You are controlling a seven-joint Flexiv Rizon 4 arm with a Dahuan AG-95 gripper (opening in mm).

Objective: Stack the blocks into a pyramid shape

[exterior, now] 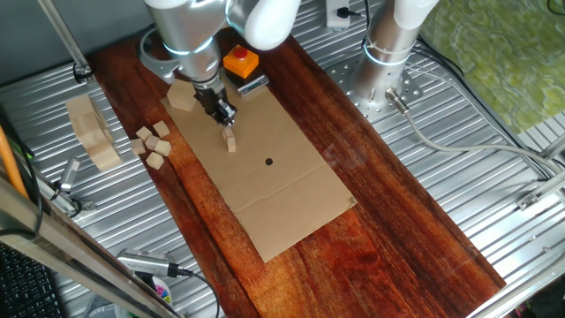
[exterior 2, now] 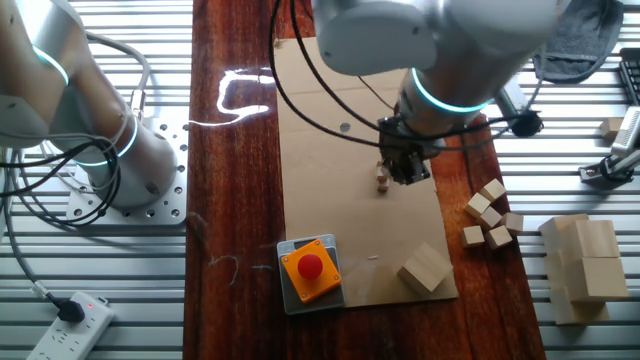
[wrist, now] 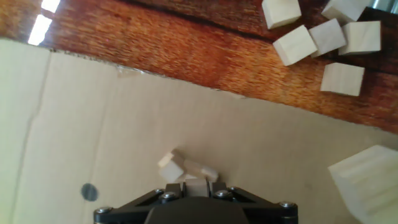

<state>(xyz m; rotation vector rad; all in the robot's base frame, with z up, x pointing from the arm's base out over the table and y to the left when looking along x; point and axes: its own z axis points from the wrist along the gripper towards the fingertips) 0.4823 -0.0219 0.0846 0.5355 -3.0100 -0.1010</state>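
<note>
Two small pale wooden blocks (wrist: 171, 165) lie touching on the cardboard sheet (wrist: 93, 124), one of them tilted. They also show as a little cluster of blocks (exterior: 230, 141) just below my fingertips, and as the same blocks (exterior 2: 383, 180) from the other side. My gripper (wrist: 197, 186) is right above them, shut on a third block (wrist: 197, 185) that fills the gap between its fingers. From the fixed cameras the gripper (exterior: 226, 117) (exterior 2: 404, 168) hangs low over the sheet. Several loose blocks (exterior: 153, 143) (exterior 2: 490, 215) (wrist: 323, 37) lie in a group on the dark wood beside the cardboard.
A hexagonal wooden piece (exterior: 181, 97) (exterior 2: 425, 268) sits at the cardboard's end near an orange box with a red button (exterior: 240, 60) (exterior 2: 310, 268). Big pale wooden slabs (exterior: 93, 132) (exterior 2: 585, 265) stand on the metal table. A black dot (exterior: 268, 162) marks the cardboard.
</note>
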